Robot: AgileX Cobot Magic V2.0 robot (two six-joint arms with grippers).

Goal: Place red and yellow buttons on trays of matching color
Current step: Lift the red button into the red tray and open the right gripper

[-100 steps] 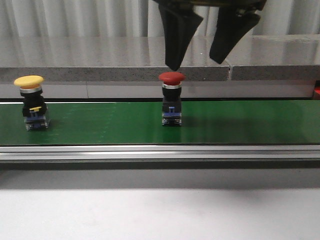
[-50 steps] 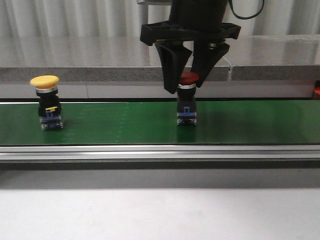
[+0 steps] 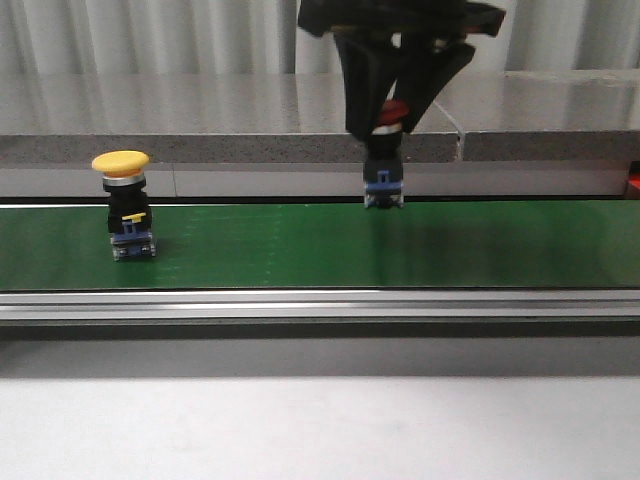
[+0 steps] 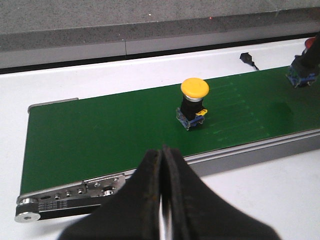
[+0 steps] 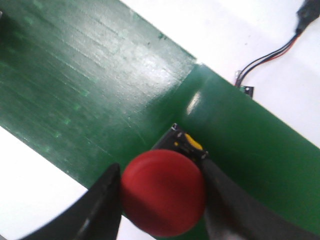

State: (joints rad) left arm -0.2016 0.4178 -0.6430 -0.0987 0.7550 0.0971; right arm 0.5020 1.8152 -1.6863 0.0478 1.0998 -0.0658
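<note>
The red button (image 3: pixel 384 172) hangs a little above the green belt (image 3: pixel 300 245), clamped at its red cap between the fingers of my right gripper (image 3: pixel 386 122). In the right wrist view the cap (image 5: pixel 162 192) fills the gap between both fingers of that gripper (image 5: pixel 160 176). The yellow button (image 3: pixel 127 210) stands upright on the belt at the left; the left wrist view shows it (image 4: pixel 194 95) beyond my left gripper (image 4: pixel 162 151), which is shut on nothing near the belt's front rail. No tray is recognisable in any view.
A grey stone ledge (image 3: pixel 200 120) runs behind the belt. An aluminium rail (image 3: pixel 320 303) borders the belt's front. A small sensor with a cable (image 4: pixel 248 58) lies on the white surface behind the belt. A red sliver (image 3: pixel 634 183) shows at the right edge.
My right gripper came down, shut on the red button and lifted it off the belt. The yellow button has travelled to the right along the belt.
</note>
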